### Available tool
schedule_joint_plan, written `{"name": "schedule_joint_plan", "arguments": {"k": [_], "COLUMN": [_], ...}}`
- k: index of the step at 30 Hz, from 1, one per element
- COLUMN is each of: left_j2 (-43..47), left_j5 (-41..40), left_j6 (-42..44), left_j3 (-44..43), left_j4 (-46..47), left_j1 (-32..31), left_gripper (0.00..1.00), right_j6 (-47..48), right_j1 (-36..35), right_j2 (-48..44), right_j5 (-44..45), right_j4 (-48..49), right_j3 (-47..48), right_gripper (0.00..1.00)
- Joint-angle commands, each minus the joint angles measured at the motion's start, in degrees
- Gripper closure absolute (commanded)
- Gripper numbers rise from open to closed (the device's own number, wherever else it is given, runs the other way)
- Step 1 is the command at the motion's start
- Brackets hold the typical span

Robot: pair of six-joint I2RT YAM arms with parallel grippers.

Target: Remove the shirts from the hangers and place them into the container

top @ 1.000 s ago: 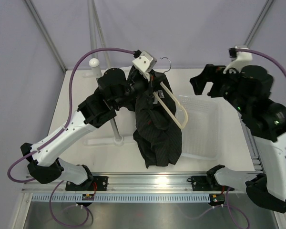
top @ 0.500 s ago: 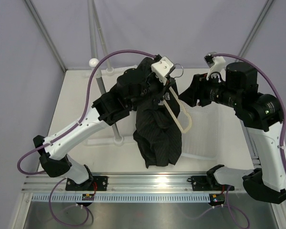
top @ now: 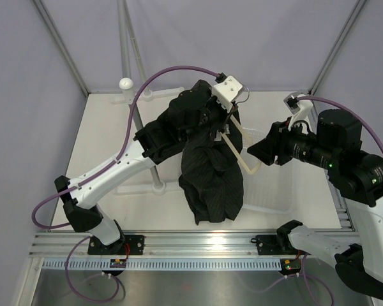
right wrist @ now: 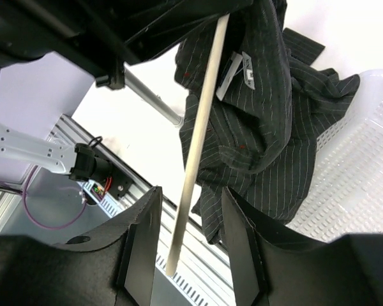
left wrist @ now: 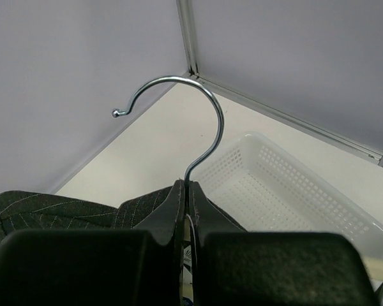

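Shirt not yet off hanger; nothing in basket.

Top view: left gripper (top: pixel 222 116) holds the hanger (top: pixel 239 156) up. The shirt (top: pixel 210 178) drapes below its fingers, hem on the table at the basket (top: pixel 277 191) rim. The pole (top: pixel 154 172) crowds the left; there is free room right.
Left wrist: fingers (left wrist: pixel 83 268) are clamped on the hook (left wrist: pixel 201 102) stem, with the basket beyond them.
Right wrist: right gripper (right wrist: pixel 190 191) is parted and straddles the hanger bar without touching it. The shirt lies past the fingertips, the basket to their right.
To do, I judge: strip the shirt, drop it in.
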State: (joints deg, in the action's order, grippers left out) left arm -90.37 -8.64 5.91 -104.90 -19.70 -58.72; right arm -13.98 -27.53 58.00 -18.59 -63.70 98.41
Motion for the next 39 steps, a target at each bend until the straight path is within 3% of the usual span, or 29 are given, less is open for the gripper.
{"name": "schedule_joint_plan", "arguments": {"k": [1, 5, 8, 9, 15, 16, 17, 20, 23, 31, 39], "left_j2": [-0.33, -0.25, -0.07, 0.10, 1.86, 2.30, 3.43, 7.11, 10.64, 19.35, 13.47], "left_j5": [-1.73, -1.29, -0.85, -0.50, 1.35, 1.70, 2.05, 0.65, -7.33, -32.64, -48.55], "left_j6": [1.12, 0.59, -0.02, -0.55, -2.83, -3.18, -3.27, -3.45, -1.35, 1.73, 7.43], "left_j3": [-3.90, -4.17, -4.17, -4.08, -4.70, -4.61, -4.61, -2.95, 0.65, 22.09, 35.29], "left_j4": [4.24, 4.41, 4.32, 4.32, 3.36, 3.27, 2.66, 2.22, 1.95, 5.64, 18.36], "left_j1": [-0.08, -0.08, -0.08, -0.08, -0.26, -0.52, -0.78, -2.97, -7.36, -18.70, -22.67], "left_gripper": [1.00, 1.00, 1.00, 1.00, 0.99, 0.88, 0.56, 0.18, 0.03, 0.01, 0.01], "right_j6": [-0.79, -0.61, -0.52, -0.52, -1.32, -1.40, -1.49, -1.58, -1.32, -0.35, -0.87], "right_j1": [-0.07, -0.07, -0.16, -0.16, -0.07, -0.07, -0.07, -0.07, -0.07, -0.07, -0.07], "right_j2": [-1.91, -3.24, -3.24, -3.15, -4.56, -4.65, -4.82, -5.44, -5.79, -7.64, -8.08], "right_j5": [-2.24, -1.28, -0.49, 0.21, 3.03, 3.03, 3.12, 4.43, 6.10, 8.31, 5.59], "right_j4": [0.51, -0.19, -0.28, -0.28, 1.91, 1.91, 2.09, 1.39, -1.32, -5.38, -7.93], "right_j3": [-1.02, -1.82, -2.43, -2.70, -4.19, -4.11, -4.10, -3.41, -1.91, 2.83, 7.67], "right_gripper": [0.51, 0.60, 0.81, 1.00, 1.00, 1.00, 1.00, 1.00, 1.00, 1.00, 1.00]}}
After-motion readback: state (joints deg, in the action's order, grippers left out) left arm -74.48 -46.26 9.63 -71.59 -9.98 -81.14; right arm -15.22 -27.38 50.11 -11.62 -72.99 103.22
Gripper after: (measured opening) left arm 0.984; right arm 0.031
